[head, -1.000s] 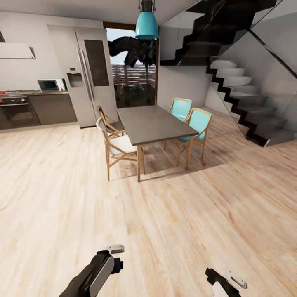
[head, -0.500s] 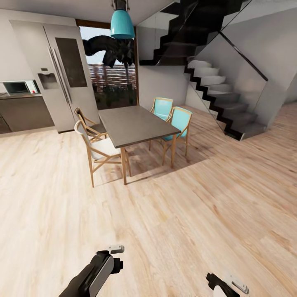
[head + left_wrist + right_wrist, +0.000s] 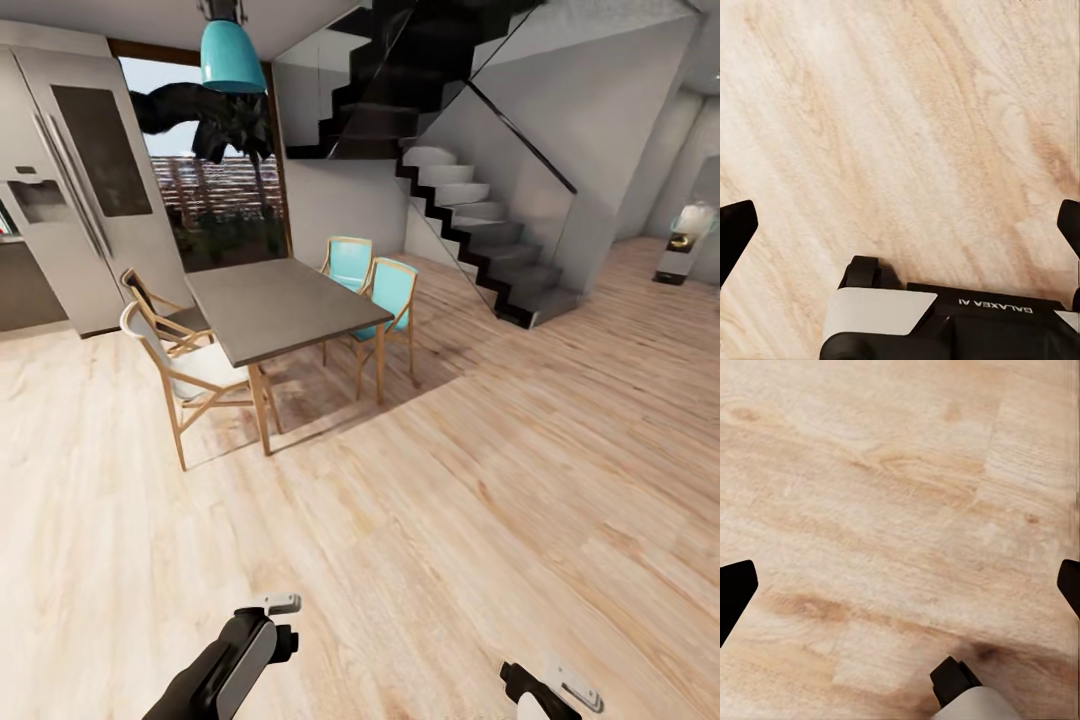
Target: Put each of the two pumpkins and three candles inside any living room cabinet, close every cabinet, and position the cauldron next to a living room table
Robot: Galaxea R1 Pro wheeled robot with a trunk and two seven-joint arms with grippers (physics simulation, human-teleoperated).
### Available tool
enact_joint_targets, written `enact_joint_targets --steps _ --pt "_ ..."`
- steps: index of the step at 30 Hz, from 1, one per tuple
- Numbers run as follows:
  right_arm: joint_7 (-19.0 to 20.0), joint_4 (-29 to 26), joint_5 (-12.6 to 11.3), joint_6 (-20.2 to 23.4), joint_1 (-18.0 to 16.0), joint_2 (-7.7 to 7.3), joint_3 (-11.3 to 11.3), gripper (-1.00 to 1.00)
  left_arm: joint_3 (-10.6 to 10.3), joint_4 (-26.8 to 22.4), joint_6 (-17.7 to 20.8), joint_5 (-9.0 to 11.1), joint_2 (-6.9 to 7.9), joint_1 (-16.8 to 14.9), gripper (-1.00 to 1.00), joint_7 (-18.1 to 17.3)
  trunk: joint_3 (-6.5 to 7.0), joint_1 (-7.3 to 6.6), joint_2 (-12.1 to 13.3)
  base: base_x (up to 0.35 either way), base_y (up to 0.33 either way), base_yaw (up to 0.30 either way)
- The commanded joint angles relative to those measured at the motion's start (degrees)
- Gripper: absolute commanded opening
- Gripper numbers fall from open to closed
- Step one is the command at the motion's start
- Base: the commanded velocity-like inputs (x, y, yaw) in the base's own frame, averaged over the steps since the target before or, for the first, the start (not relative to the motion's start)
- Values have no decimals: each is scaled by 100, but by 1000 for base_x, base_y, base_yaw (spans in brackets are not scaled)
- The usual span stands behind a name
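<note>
- Your head view looks over a pale wood-plank floor (image 3: pixel 450 520).
- A dining table (image 3: pixel 270 305) with a grey top and wooden legs stands left of centre.
- Two turquoise chairs (image 3: pixel 385 290) stand at its far side and two wooden chairs, one with a white seat and one with a dark seat, at its left side.
- A turquoise pendant lamp (image 3: pixel 230 55) hangs above the table.
- A dark staircase (image 3: pixel 470 230) with a glass side panel rises to the right of the table.
- A steel fridge (image 3: pixel 70 180) stands at the left edge.
- Your left gripper (image 3: pixel 900 232) hangs over bare planks, fingers spread wide.
- Your right gripper (image 3: pixel 900 589) is also above bare floor, fingers wide apart and holding nothing.
</note>
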Motion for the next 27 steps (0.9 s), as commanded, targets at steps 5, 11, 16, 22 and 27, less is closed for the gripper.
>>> enact_joint_targets --steps 5,11,16,22,27 --pt "0 0 2 -1 -2 4 13 100 15 0 -68 1 36 -10 100 -16 90 -111 202 0 0 -285" --pt "0 0 2 -1 0 7 19 100 37 36 -84 13 408 -182 100 -204 108 -132 242 0 0 -285" --pt "0 53 2 -7 -1 9 18 100 35 43 -88 5 456 -201 100 -357 108 -132 242 76 0 -285" --pt "0 103 26 -21 0 9 37 100 35 46 -115 1 459 -202 100 -368 108 -132 242 303 0 -247" --pt "0 105 29 -24 0 9 43 100 27 45 -121 1 454 -202 100 -369 108 -132 242 329 0 -40"
